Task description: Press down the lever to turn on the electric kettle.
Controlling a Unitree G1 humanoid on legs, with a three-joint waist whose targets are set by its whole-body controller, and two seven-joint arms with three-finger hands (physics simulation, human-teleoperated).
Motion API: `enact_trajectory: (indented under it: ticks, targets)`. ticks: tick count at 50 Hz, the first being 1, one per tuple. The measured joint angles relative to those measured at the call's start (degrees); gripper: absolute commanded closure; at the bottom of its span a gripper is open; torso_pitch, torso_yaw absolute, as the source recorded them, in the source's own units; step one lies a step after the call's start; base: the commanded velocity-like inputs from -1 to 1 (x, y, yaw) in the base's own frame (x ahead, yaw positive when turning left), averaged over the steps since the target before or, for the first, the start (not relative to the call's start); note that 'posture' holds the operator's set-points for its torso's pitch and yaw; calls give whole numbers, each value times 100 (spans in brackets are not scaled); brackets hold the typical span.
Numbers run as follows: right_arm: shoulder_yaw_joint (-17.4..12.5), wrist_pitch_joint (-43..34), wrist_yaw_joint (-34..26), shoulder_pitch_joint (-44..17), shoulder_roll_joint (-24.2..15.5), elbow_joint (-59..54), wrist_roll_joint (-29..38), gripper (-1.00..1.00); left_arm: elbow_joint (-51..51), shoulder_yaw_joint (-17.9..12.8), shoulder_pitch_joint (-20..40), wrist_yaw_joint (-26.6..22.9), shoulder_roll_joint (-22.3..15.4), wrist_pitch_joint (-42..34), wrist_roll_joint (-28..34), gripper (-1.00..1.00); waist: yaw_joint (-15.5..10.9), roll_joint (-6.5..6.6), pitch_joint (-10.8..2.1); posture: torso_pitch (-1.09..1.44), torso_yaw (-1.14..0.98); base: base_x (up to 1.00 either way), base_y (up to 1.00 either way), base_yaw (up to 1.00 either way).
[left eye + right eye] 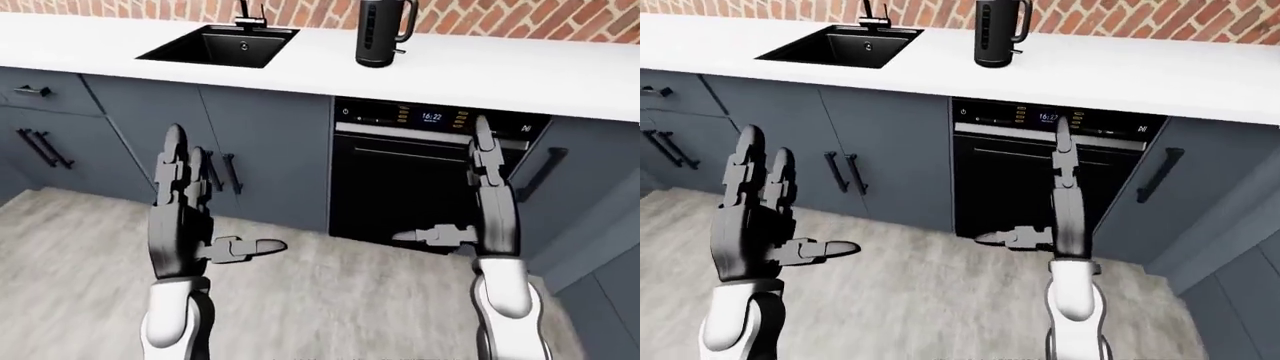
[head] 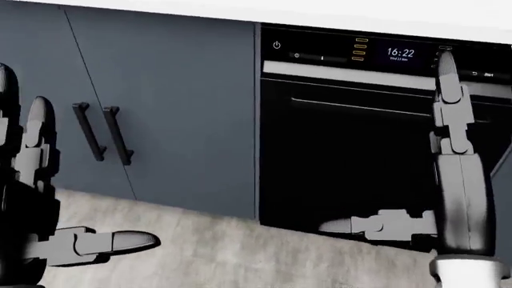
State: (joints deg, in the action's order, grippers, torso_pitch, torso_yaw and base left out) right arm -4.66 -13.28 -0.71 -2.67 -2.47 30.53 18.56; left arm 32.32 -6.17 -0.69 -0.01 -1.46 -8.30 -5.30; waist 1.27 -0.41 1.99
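Both hands are held up in the air, well below the worktop [image 1: 520, 71]. The left hand [image 1: 180, 225] is seen with its fingers [image 1: 172, 161] straight and pointing up, and its thumb is stuck out to the side. Nothing is held and nothing is touched by it. The right hand [image 1: 492, 214] is shaped the same way: its fingers [image 1: 484, 154] are stretched straight up and its thumb is pointed toward the left hand. It is empty too, and it is seen against the black oven [image 1: 410, 180], but whether the door is touched cannot be told.

The electric kettle [image 1: 383, 31] is stood upright on the white worktop, at the top of the left-eye view, close to the brick wall [image 1: 560, 19]. It is tall, dark and round, with a handle on its right side. Its lever is too small to be made out. The kettle is placed just right of the black sink [image 1: 222, 45] and above the oven. It is well apart from both hands.

Grey cupboard doors [image 2: 160, 114] with dark handles are seen to the left of the oven, and a pale wooden floor [image 1: 330, 300] is seen below.
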Motion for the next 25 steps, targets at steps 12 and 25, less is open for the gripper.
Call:
enact_trajectory:
  ticks: [12, 25]
  targets:
    - [93, 139, 90, 8, 20, 251, 206, -100, 108, -91, -20, 20, -17, 15, 11, -100, -164, -40, -99, 0, 0, 0, 0, 0]
    - [24, 31, 85, 50, 15, 336, 271, -100, 201, -52, 28, 21, -10, -79, 4, -100, -179, 31, -135, 0, 0, 0, 0, 0]
